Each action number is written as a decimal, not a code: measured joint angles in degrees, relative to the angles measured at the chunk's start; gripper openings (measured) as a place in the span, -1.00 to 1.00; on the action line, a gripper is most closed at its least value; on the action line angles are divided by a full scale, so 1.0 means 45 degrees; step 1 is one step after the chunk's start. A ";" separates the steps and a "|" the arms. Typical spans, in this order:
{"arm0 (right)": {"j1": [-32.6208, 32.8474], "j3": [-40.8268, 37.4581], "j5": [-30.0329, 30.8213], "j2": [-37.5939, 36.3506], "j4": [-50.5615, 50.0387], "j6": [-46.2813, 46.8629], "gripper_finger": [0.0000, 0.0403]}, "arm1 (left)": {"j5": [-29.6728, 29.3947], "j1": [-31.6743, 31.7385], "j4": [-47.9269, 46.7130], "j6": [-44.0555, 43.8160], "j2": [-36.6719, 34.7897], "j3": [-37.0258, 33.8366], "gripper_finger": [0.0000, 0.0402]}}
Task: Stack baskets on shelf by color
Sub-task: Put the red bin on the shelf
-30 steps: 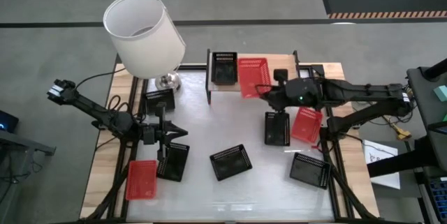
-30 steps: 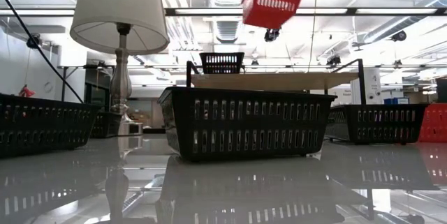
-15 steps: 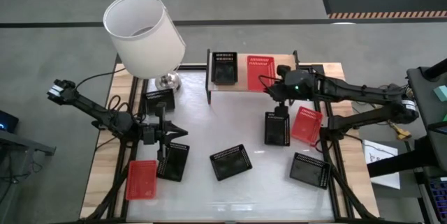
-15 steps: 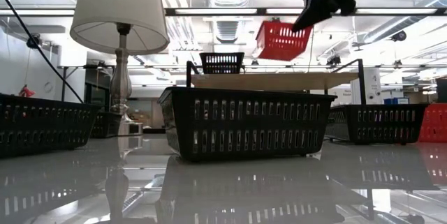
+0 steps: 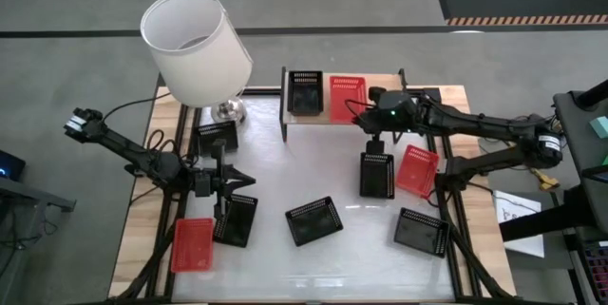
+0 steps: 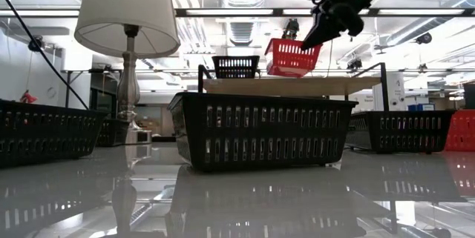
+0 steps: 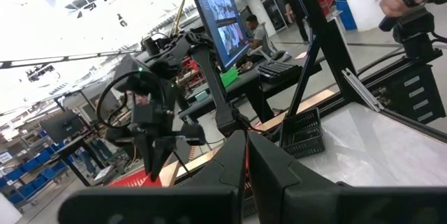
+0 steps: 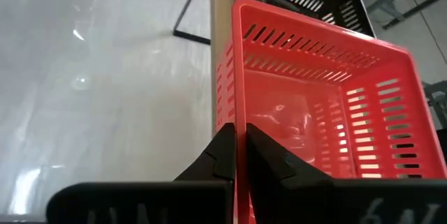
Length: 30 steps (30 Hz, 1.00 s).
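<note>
Red basket [image 5: 346, 99] is held just above the shelf [image 5: 375, 84] beside a black basket [image 5: 305, 92], toward 12 o'clock on the table [image 5: 313, 177]. Right gripper [image 5: 373, 126] is pinched narrow on the red basket's near wall; the right wrist view shows both fingers [image 8: 269, 155] straddling that rim. In the low view the basket [image 6: 292, 58] looks tilted, just above the board.

No readable writing or brand marks on any basket. Monitor in the left wrist view shows content, illegible.

Left gripper [image 5: 231, 181] hovers at about 9 o'clock, fingers nearly together and holding nothing, over a black basket [image 5: 237, 219]. Loose items: red basket [image 5: 193, 244] at 7 o'clock, red basket [image 5: 417, 169] at 3 o'clock, black baskets at centre [image 5: 314, 220], [image 5: 376, 175], and 4 o'clock [image 5: 422, 231]. Lamp [image 5: 196, 47] base stands by one more black basket [image 5: 218, 137] at 10 o'clock.
</note>
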 joint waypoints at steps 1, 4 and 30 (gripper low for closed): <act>-0.0107 0.0001 -0.0002 0.0086 0.0047 -0.0034 -0.96 | -0.0003 0.0000 0.0000 0.0000 0.0000 0.0000 -1.00; -0.0408 0.0146 0.0002 0.0411 0.0000 0.0047 -0.96 | 0.0000 0.0000 0.0000 0.0000 0.0000 0.0000 -1.00; -0.1005 0.1020 -0.0280 0.1648 -0.0117 -0.0385 -0.87 | 0.0000 0.0000 0.0000 -0.0004 0.0000 -0.0005 -1.00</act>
